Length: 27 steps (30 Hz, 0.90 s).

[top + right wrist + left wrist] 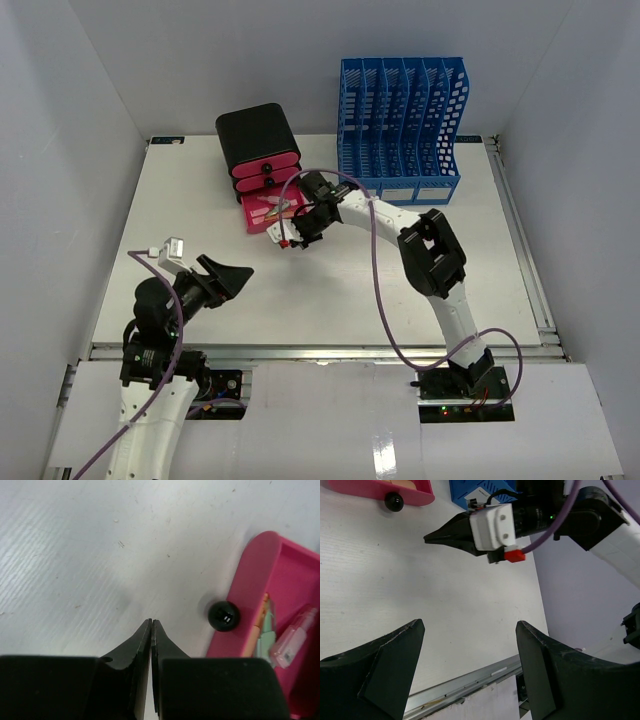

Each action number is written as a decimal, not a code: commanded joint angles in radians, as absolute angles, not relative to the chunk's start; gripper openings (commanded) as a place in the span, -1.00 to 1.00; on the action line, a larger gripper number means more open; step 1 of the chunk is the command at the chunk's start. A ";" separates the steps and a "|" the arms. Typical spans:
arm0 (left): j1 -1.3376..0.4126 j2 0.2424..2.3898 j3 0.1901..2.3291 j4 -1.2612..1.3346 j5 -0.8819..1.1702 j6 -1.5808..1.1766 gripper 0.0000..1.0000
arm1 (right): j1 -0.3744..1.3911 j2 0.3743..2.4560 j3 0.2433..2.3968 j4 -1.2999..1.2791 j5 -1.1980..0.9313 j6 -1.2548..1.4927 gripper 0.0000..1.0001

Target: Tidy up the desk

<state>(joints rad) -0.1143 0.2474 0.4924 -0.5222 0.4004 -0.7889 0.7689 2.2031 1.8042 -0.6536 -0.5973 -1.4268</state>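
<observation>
The white desk (330,290) carries a black box (258,135) with pink drawers. Its bottom drawer (268,212) is pulled out and holds several small items, among them a clear capped piece (292,640). My right gripper (151,621) is shut with nothing between its jaws; it hovers over bare desk (75,555) just in front and to the right of the drawer's black knob (223,615). From above, the right gripper (297,238) sits at the drawer's front right corner. My left gripper (235,275) hangs open and empty over the near left of the desk, its fingers (385,665) wide apart.
A blue slotted file rack (400,120) stands at the back right, behind the right arm's forearm (375,215). A metal rail (320,350) runs along the desk's front edge. The right arm's purple cable (385,320) loops over the desk.
</observation>
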 commanded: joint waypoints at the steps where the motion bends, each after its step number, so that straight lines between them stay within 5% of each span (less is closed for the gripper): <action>1: -0.112 0.252 0.531 -0.500 0.403 -0.770 0.69 | 0.803 2.254 1.841 -0.510 -0.461 -1.299 -0.85; 19: -0.112 0.267 0.520 -0.486 0.402 -0.753 0.69 | 0.821 2.458 1.983 -0.143 -0.097 -1.123 -0.67; 27: -0.112 0.272 0.517 -0.476 0.401 -0.749 0.69 | 0.820 2.488 2.014 -0.030 -0.063 -1.115 -0.39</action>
<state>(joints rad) -0.1143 0.2620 0.5060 -0.4928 0.4004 -0.7631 0.8204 2.4595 1.9619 -0.1352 -0.1081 -1.1327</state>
